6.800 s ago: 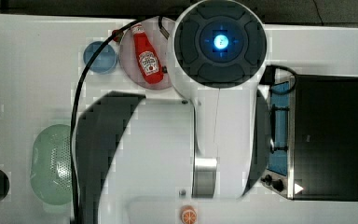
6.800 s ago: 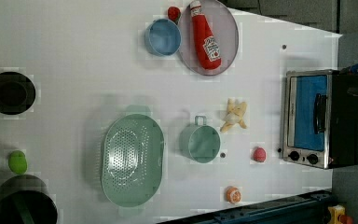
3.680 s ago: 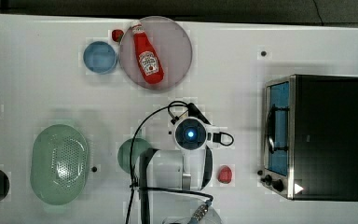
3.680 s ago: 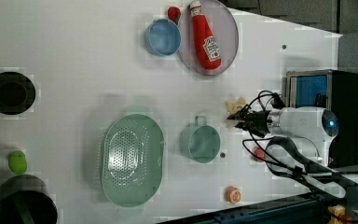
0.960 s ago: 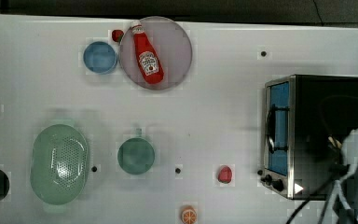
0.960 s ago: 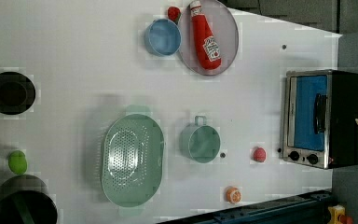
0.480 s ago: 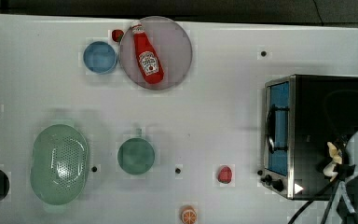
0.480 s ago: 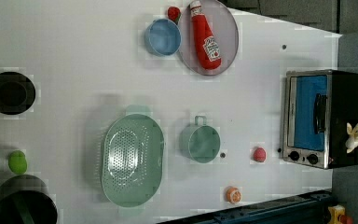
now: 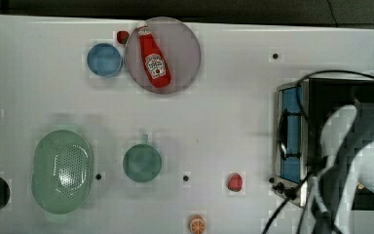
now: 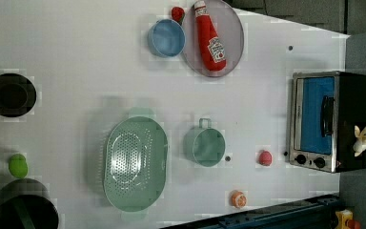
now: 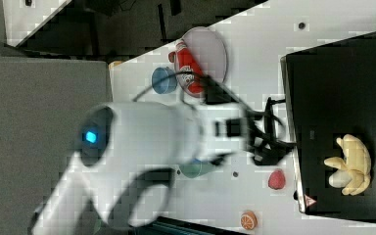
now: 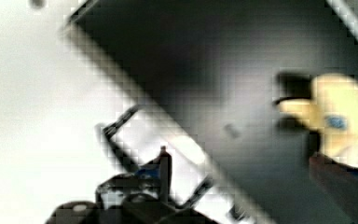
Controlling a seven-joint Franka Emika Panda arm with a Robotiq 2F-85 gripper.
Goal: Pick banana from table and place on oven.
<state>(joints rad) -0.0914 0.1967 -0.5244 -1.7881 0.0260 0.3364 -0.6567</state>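
- The white table (image 10: 76, 57) carries everything else.
- The robot arm (image 11: 142, 142) reaches across the right view toward the oven; in the top view its white body covers the oven's top.
- The oven (image 10: 331, 119) stands at the left view's right edge of the table, its blue glass door facing the table's middle.
- A green colander (image 10: 134, 163) lies near the left view's lower middle, with a green cup (image 10: 205, 145) just beside it.
- A grey plate (image 10: 231, 28) holds a red ketchup bottle (image 10: 210, 36); a blue bowl (image 10: 166, 38) sits beside the plate.
- The gripper (image 11: 269, 139) hangs by the oven's front edge, apart from the banana; the jaws stand wide and hold nothing.
- The banana (image 11: 350, 165) lies on the oven's black top, near the corner above the knobs.
- A red strawberry piece (image 10: 265, 158) and an orange slice (image 10: 238, 199) lie on the table near the oven.
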